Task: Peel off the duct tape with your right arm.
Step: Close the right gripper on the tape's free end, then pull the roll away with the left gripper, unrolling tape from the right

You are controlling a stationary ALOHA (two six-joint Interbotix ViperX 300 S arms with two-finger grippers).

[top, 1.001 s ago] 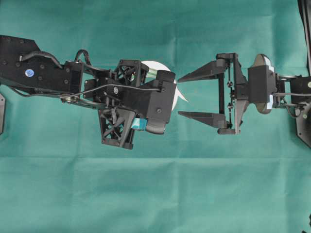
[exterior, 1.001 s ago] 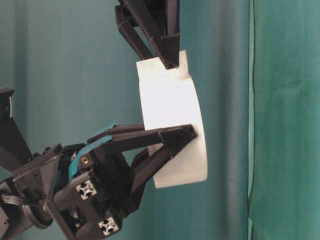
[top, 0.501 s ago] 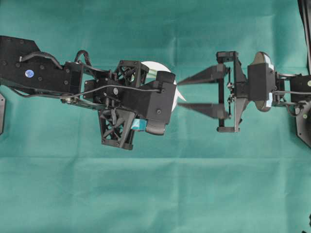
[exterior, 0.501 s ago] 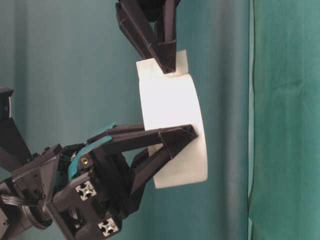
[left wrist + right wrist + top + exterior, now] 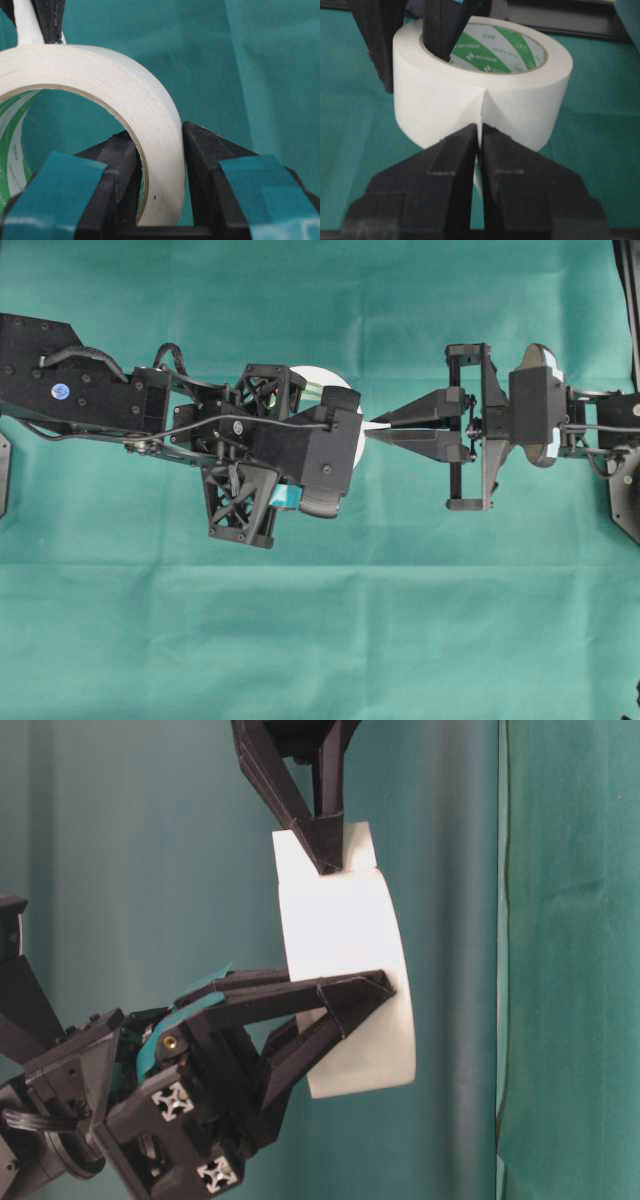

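Note:
The duct tape [image 5: 445, 95] is a wide white roll with a green-striped core, held up off the green cloth. My left gripper [image 5: 159, 132] is shut on the roll's wall, one finger inside the core and one outside. From the side view its fingers [image 5: 355, 992] clamp the roll's [image 5: 340, 930] lower half. The right arm's gripper [image 5: 480, 127] is shut on the small loose tab [image 5: 376, 426] that sticks out from the roll's near face. Seen from above, the right gripper [image 5: 372, 428] points left at the roll [image 5: 322, 375], which the left wrist mostly hides.
Green cloth [image 5: 320, 640] covers the table and hangs as a backdrop [image 5: 570, 960]. The left arm's black body [image 5: 90, 385] stretches in from the left edge. A black frame piece [image 5: 628, 300] stands at the right edge.
The right gripper's jaws have gone from wide open to shut on the tab. The left gripper and the roll have stayed in place.

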